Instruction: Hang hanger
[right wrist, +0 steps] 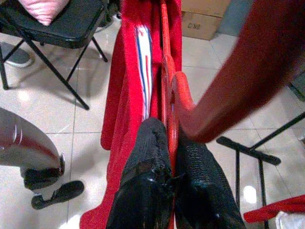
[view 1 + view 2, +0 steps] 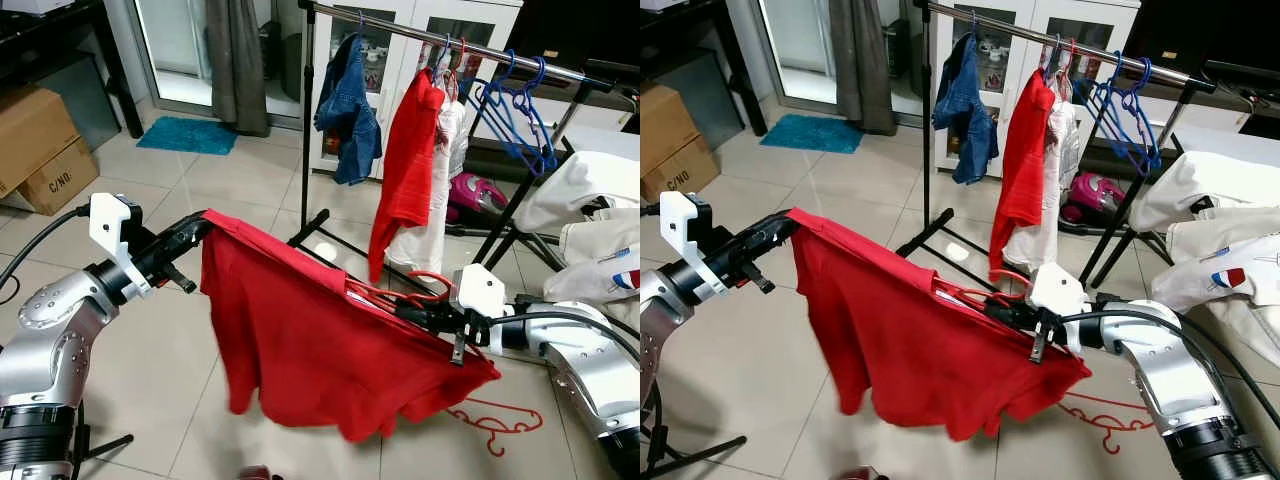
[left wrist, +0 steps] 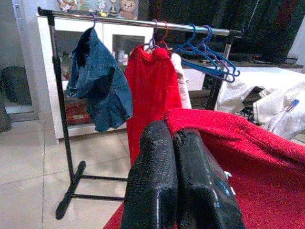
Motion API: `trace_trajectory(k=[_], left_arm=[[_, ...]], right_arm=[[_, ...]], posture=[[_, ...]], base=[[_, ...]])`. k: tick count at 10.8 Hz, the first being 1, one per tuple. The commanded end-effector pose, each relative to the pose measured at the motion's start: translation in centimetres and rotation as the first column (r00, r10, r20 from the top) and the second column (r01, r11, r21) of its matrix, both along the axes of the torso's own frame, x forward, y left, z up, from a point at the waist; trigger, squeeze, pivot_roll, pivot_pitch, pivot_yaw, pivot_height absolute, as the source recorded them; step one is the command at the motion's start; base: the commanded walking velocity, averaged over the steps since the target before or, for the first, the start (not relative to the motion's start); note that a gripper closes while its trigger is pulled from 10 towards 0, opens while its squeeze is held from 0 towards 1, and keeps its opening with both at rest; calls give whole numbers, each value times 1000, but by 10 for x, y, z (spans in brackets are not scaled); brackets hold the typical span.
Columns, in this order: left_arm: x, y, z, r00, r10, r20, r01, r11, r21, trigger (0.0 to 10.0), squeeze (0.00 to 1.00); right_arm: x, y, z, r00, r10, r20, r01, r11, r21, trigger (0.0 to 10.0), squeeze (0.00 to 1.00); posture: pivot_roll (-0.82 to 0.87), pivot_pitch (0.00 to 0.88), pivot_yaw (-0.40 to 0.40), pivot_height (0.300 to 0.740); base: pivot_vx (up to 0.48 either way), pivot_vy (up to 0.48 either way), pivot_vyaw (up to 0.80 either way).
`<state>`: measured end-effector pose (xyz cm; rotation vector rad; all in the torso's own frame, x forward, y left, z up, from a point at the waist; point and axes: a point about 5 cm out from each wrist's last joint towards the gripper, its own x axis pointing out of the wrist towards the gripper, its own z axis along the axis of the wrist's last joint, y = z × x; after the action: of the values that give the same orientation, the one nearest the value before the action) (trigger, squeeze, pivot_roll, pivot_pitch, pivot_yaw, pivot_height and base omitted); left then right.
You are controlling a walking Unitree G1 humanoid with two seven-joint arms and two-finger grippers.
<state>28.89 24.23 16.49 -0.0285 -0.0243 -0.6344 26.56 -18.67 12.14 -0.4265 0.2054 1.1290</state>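
Observation:
A red shirt (image 2: 300, 340) hangs stretched between my two grippers, low in front of the clothes rack (image 2: 450, 45). My left gripper (image 2: 200, 228) is shut on one shoulder edge of the shirt (image 3: 228, 143). My right gripper (image 2: 412, 308) is shut on the red hanger (image 1: 167, 90), which sits inside the shirt's neck; its hook (image 2: 428, 283) pokes out by the fingers. The rail carries a denim jacket (image 2: 347, 100), a red garment (image 2: 408, 160), a white garment (image 2: 440, 180) and several empty blue hangers (image 2: 515, 110).
A second red hanger (image 2: 495, 418) lies on the tiled floor under my right arm. White clothes (image 2: 590, 200) are piled at the right. Cardboard boxes (image 2: 35, 140) stand at the left, and a blue mat (image 2: 188, 135) lies by the door. A black folding chair (image 1: 52, 24) stands close by.

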Motion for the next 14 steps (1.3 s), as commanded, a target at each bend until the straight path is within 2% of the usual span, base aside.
trace_trajectory(k=[1,2,4,5,6,9,10,11,12,14], left_arm=[[1,13,11,997,69,39,-69,998,5,0,0],[0,17,6,995,96,24,-96,995,17,0,0],[0,36,-10,971,237,-17,-234,968,89,0,0],[0,39,-13,964,265,-28,-260,960,107,0,0],[2,40,-20,953,300,-51,-289,944,158,0,0],[4,36,-26,952,298,-67,-281,941,188,0,0],[7,37,-26,941,335,-54,-318,926,202,10000,0],[8,38,-25,939,338,-57,-322,927,194,10000,0],[9,39,-23,938,342,-53,-326,925,194,10000,1000],[12,45,-13,930,366,-14,-357,913,196,10000,1000]], right_arm=[[2,-12,3,999,-35,9,35,998,-43,10000,0],[3,-14,4,999,-39,15,40,998,-43,10000,0],[4,-17,11,998,-45,33,46,999,-24,10000,0],[4,-16,12,998,-41,36,42,999,-20,10000,0],[4,-13,17,999,-22,48,22,1000,-11,10000,0],[5,-9,21,998,-3,59,3,1000,2,10000,0],[5,-9,21,998,2,59,-2,1000,3,10000,0],[5,-8,21,998,5,58,-5,1000,4,10000,0],[4,-8,21,998,7,57,-8,1000,4,10000,0],[4,-6,21,998,16,54,-17,1000,4,10000,0]], posture=[[105,0,-4,740],[105,0,-3,740],[104,0,-5,740],[104,0,-6,740],[105,0,-9,740],[103,0,-8,740],[103,0,-8,740],[103,0,-8,740],[103,0,-8,740],[104,0,-9,740]], base=[[0,0,0],[0,0,0],[0,0,0],[0,0,0],[0,0,0],[0,0,0],[0,0,0],[0,0,0],[0,0,0],[0,0,0]])
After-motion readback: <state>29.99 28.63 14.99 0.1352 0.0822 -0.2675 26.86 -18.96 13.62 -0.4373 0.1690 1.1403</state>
